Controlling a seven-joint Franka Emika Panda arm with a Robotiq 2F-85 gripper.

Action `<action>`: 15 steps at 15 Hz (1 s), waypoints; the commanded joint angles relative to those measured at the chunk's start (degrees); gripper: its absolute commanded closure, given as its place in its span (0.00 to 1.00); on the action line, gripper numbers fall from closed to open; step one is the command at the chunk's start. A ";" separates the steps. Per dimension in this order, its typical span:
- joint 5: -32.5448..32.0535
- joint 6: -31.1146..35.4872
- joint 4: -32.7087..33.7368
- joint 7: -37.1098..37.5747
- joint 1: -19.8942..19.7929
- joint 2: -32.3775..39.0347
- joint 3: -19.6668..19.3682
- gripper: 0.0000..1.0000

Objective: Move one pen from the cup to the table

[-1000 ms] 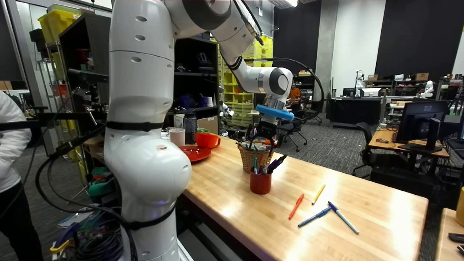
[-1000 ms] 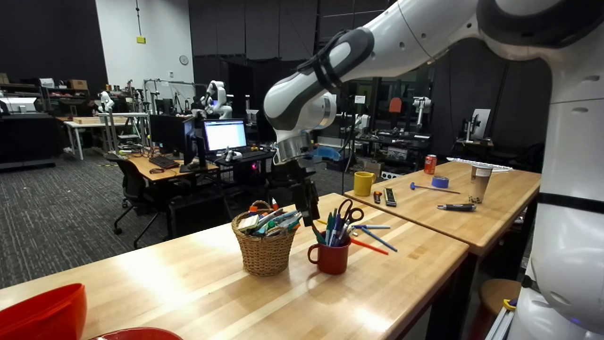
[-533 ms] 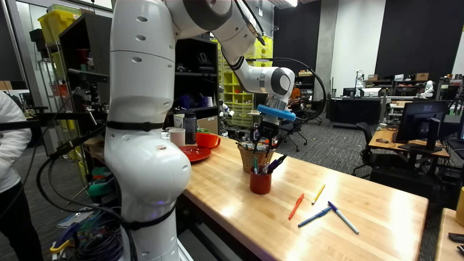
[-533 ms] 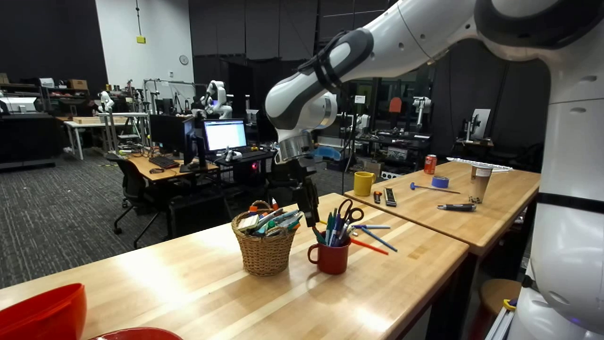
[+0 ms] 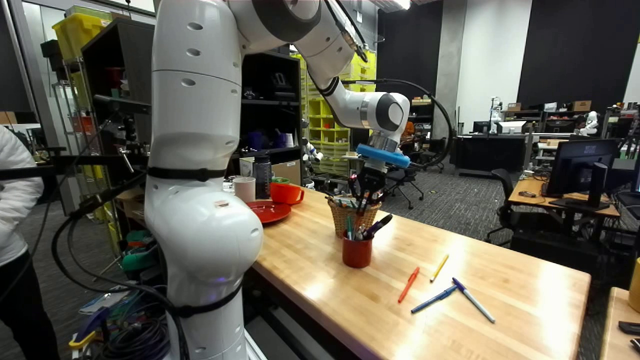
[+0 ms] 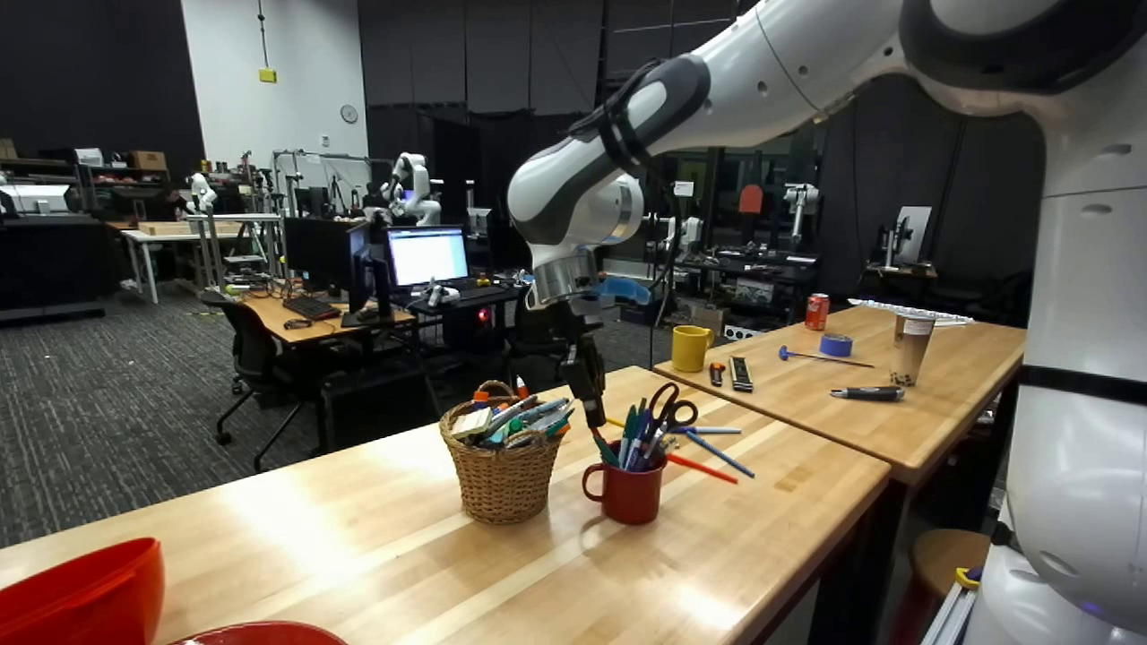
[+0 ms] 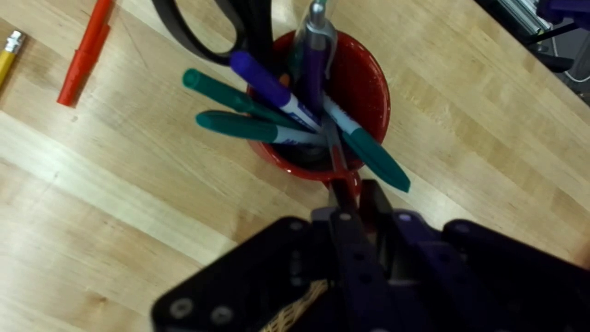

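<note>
Black two-fingered gripper (image 7: 356,190) clenching a thin, straight red pen (image 7: 339,159)
Its long axis slants up from the red cylindrical cup (image 6: 632,497), lower tip apparently pointing down inside.

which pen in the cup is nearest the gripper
The red pen in the cup: in the wrist view it alone runs in between the jaws of the gripper, while the green-capped pen beside it lies outside them.

- From near the arm (image 5: 192,120), both exterior views face across the table (image 5: 525,300), sharing the cup (image 5: 357,254).
- Close over the cup, the wrist view looks down.
</note>
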 commanded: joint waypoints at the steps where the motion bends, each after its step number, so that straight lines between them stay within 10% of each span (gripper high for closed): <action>1: 0.89 0.12 -0.51 0.20 -0.38 -1.72 -0.30 0.97; 15: -5.28 -3.40 4.14 8.07 0.39 -15.05 -0.92 0.97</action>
